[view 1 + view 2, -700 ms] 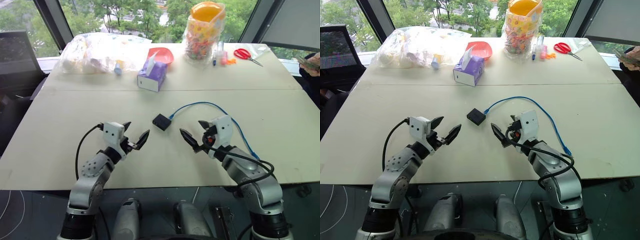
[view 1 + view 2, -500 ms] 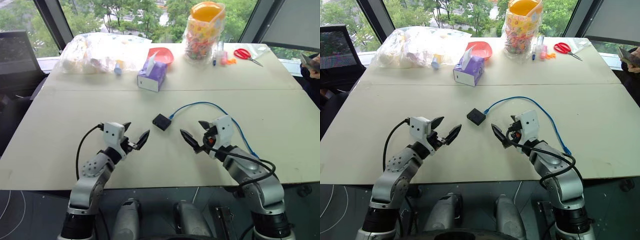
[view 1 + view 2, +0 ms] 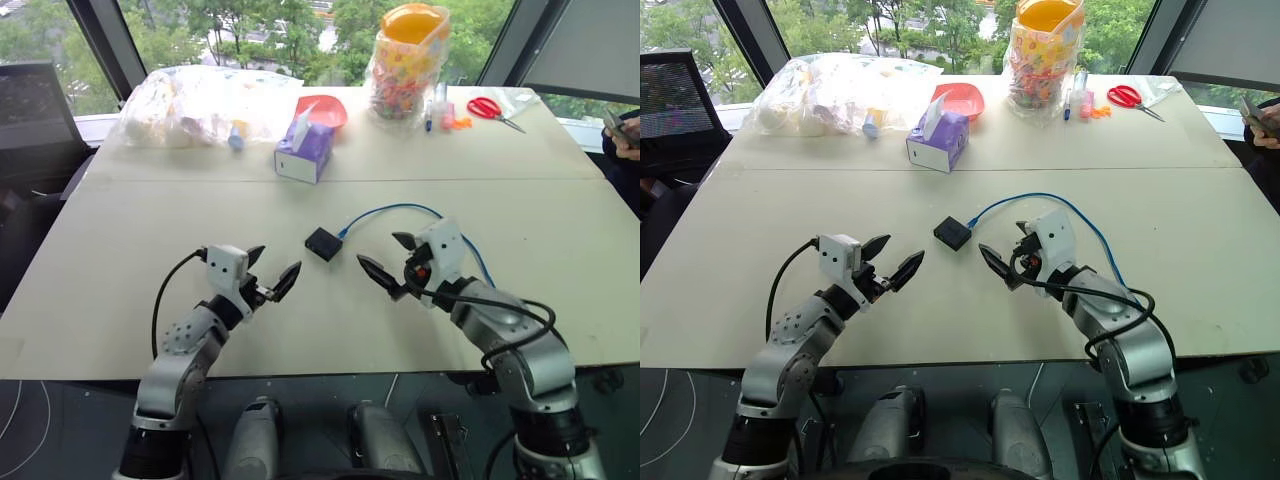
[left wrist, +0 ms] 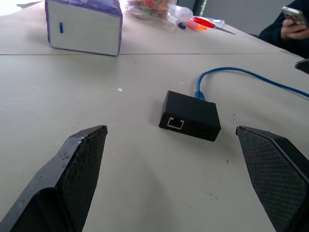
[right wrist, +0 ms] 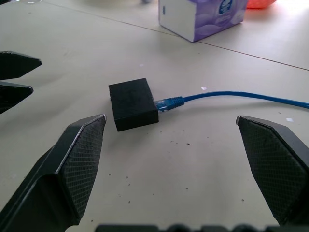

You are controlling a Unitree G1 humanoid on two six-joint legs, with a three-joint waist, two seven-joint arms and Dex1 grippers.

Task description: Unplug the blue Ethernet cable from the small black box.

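The small black box lies flat on the table between my two grippers. The blue Ethernet cable is plugged into the box's right side. From there it arcs right and runs back past my right wrist. My left gripper hovers open to the left of the box and nearer to me, holding nothing. My right gripper stands open to the right of the box, beside the cable, also holding nothing. The left wrist view shows the box with an unused port facing the camera. The right wrist view shows the plug seated in the box.
A purple tissue box stands behind the black box. Along the far edge are a red bowl, a clear bag of items, a bag of sweets and red scissors. A person's hand holds a phone at far right.
My right forearm has lifted and its gripper has edged slightly toward the black box. The left arm, the box and the cable have not moved.
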